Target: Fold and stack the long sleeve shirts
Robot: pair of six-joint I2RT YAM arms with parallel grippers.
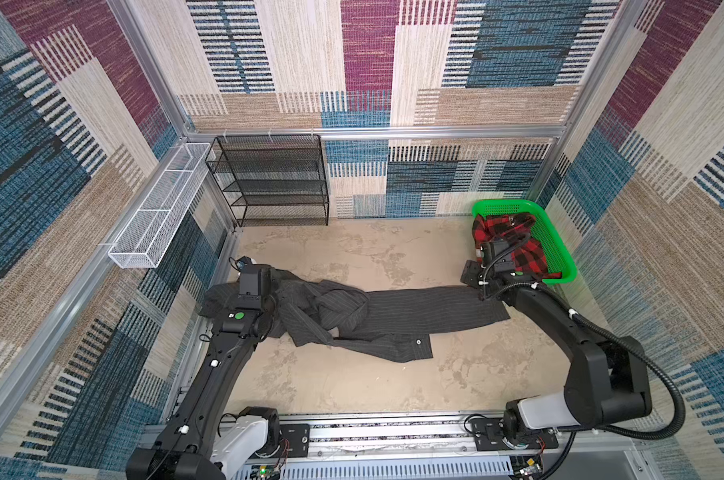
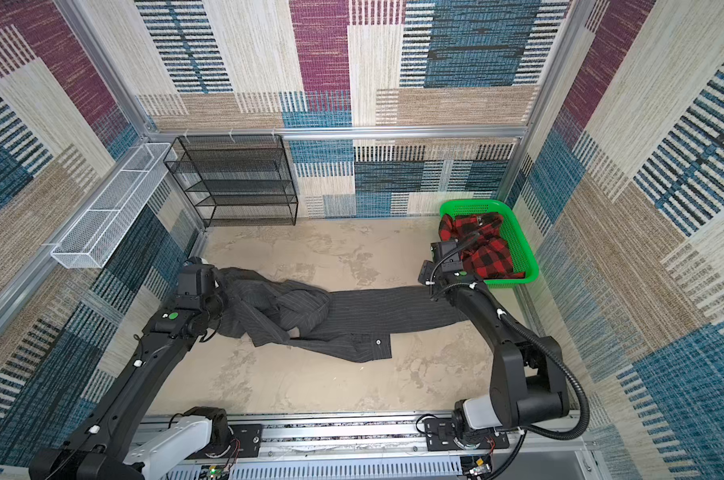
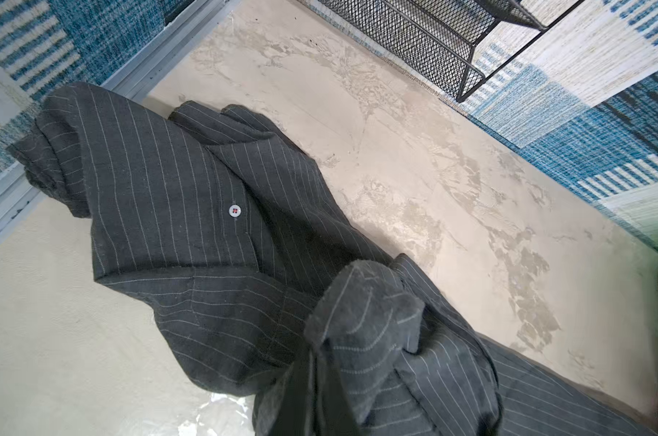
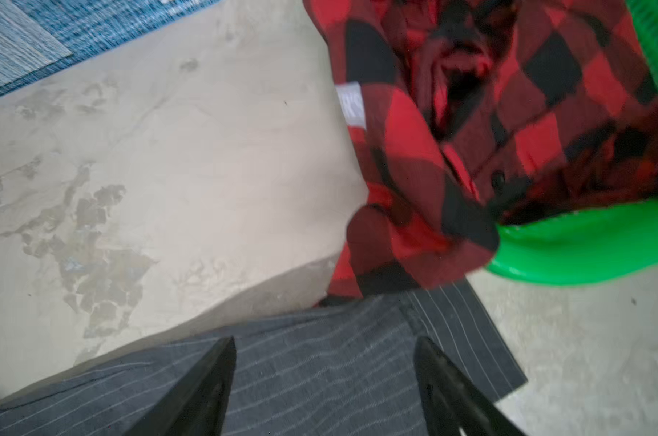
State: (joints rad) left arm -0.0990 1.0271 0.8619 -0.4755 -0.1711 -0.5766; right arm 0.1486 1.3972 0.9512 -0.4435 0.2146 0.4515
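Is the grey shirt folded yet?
No. The grey shirt lies stretched across the table, bunched at its left end.

Right hand (image 4: 325,341) spread over pinstriped shirt (image 4: 459,339), checked shirt (image 4: 470,132) hanging over green basket (image 4: 584,249) rim

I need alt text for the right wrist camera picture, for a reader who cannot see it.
The right gripper, its two black fingers apart, hovers over the end of a grey pinstriped shirt lying flat on the beige table. Beyond it, slightly blurred, a red-and-black check shirt spills over the rim of a green basket.
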